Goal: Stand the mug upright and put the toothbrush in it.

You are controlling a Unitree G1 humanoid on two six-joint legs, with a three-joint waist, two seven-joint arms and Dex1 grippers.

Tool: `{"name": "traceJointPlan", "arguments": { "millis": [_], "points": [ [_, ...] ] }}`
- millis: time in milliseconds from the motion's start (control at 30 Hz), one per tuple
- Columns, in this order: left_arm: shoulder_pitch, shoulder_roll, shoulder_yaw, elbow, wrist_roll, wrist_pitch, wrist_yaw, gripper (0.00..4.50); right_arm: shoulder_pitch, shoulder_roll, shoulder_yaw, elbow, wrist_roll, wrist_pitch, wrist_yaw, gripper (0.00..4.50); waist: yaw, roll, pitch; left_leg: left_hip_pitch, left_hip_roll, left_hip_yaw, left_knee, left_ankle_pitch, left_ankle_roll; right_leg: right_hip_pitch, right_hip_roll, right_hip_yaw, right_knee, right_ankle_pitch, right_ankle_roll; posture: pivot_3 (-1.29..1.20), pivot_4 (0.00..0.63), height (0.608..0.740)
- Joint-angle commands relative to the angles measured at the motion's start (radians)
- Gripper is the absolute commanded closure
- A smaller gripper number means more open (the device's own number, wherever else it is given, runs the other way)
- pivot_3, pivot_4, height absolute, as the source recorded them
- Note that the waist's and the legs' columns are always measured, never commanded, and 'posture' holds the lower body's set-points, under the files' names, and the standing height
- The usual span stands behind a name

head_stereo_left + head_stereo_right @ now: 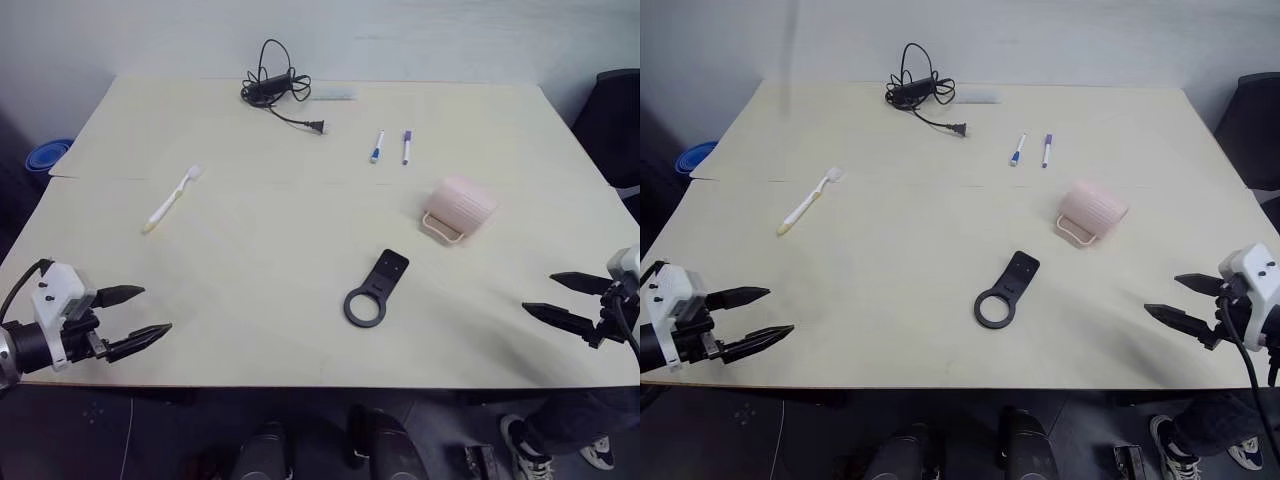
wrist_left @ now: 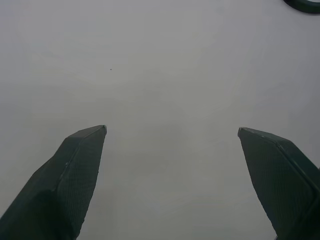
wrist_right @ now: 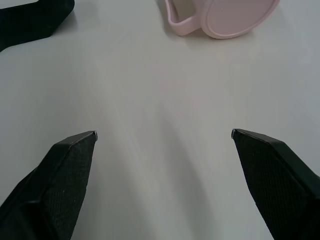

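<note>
Both claws, your left claw [image 1: 132, 319] and right claw [image 1: 562, 300], hang released and empty at the near desk [image 1: 260, 290] corners. Nothing is done: the mug [image 1: 457, 207] lies tipped at right, the toothbrush [image 1: 172, 198] flat at far left.

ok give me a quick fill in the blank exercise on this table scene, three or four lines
1. The mug lies on its ____ on the table.
2. The toothbrush lies nearer the ____ gripper.
3. The left gripper and the right gripper both have their jaws ____.
4. Two marker pens lie side by side beyond the black ____-ended holder.

Missing words: side; left; open; ring
</note>
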Motion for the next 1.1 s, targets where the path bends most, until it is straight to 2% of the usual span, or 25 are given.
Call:
{"name": "traceJointPlan", "arguments": {
  "millis": [33, 567, 800, 900, 1000, 1100],
  "points": [
    [0.007, 0.010, 0.015, -0.037, -0.004, 0.001, 0.003, 0.02, -0.003, -0.002, -0.039, -0.001, 0.008, -0.021, 0.000, 0.00, 0.000, 0.000, 0.000, 0.000, 0.000, 0.000, 0.000, 0.000, 0.000, 0.000, 0.000, 0.000, 0.000, 0.000, 0.000, 0.00, 0.150, 0.740],
    [-0.044, 0.007, -0.007, -0.081, -0.063, 0.095, 0.014, 0.02, -0.026, -0.014, -0.036, -0.017, 0.038, 0.027, 0.002, 0.00, 0.002, 0.000, 0.000, 0.000, 0.000, 0.000, 0.000, 0.000, 0.000, 0.000, 0.001, 0.000, 0.001, 0.000, 0.000, 0.00, 0.150, 0.740],
    [-0.135, -0.003, -0.094, -0.123, -0.114, 0.124, 0.025, 0.02, -0.001, 0.016, -0.054, -0.145, 0.120, 0.117, -0.022, 0.00, 0.001, 0.000, 0.000, 0.001, -0.001, 0.000, 0.000, 0.000, 0.000, 0.000, 0.001, 0.002, 0.002, 0.000, 0.000, 0.00, 0.150, 0.740],
    [-0.235, 0.004, -0.166, -0.157, -0.157, 0.169, 0.031, 0.02, -0.054, 0.084, -0.024, -0.253, 0.199, 0.204, -0.128, 0.00, 0.002, 0.000, 0.000, 0.001, -0.001, 0.000, 0.001, 0.001, -0.001, 0.000, 0.002, 0.003, 0.003, 0.000, 0.000, 0.00, 0.150, 0.740],
    [-0.391, 0.000, -0.286, -0.170, -0.174, 0.192, 0.021, 0.02, -0.158, 0.210, 0.032, -0.334, 0.277, 0.288, -0.285, 0.00, 0.002, 0.000, 0.000, 0.001, -0.001, 0.000, 0.001, 0.001, -0.001, 0.001, 0.002, 0.004, 0.004, 0.000, 0.000, 0.00, 0.150, 0.740],
    [-0.547, -0.050, -0.397, -0.153, -0.180, 0.216, 0.034, 0.02, -0.244, 0.346, 0.097, -0.345, 0.328, 0.371, -0.429, 0.00, 0.003, 0.000, 0.000, 0.002, -0.002, 0.000, 0.001, 0.002, -0.002, 0.001, 0.003, 0.004, 0.008, 0.000, 0.000, 0.00, 0.150, 0.740]
  ]
}}
